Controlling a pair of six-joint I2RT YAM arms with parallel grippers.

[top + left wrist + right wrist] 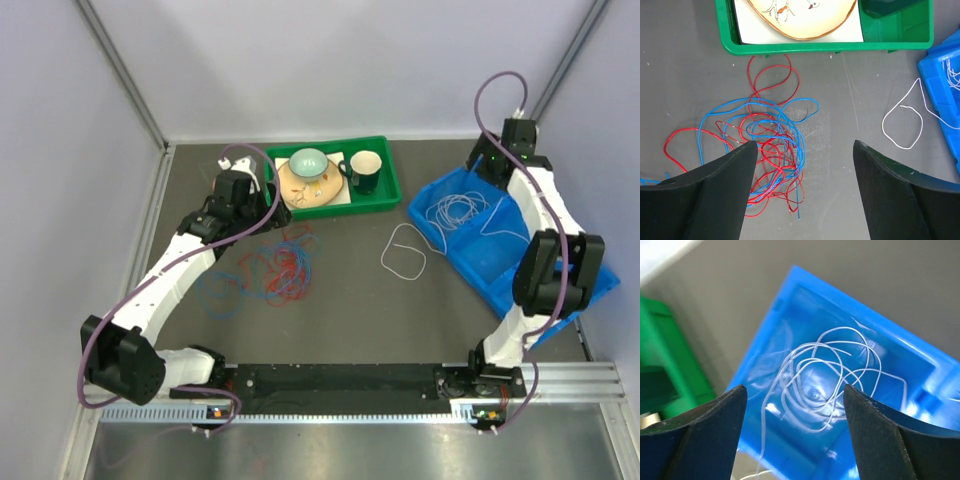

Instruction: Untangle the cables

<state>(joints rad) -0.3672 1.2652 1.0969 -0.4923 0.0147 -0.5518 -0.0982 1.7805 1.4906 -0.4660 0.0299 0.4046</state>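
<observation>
The red cable (771,146) and the blue cable (740,103) lie tangled together in loose loops on the dark table (350,300), in front of the green tray. My left gripper (804,146) hangs open above the right edge of this tangle (282,265), touching nothing. The white cable (830,365) lies mostly coiled inside the blue bin (428,205), with one loop (884,126) trailing out onto the table. Open and holding nothing, my right gripper (795,387) hovers over that coil in the bin.
A green tray (392,192) at the back holds a plate (305,188), a bowl (308,160) and a dark mug (364,170). The blue bin has several compartments and sits at the right. Grey walls enclose the table.
</observation>
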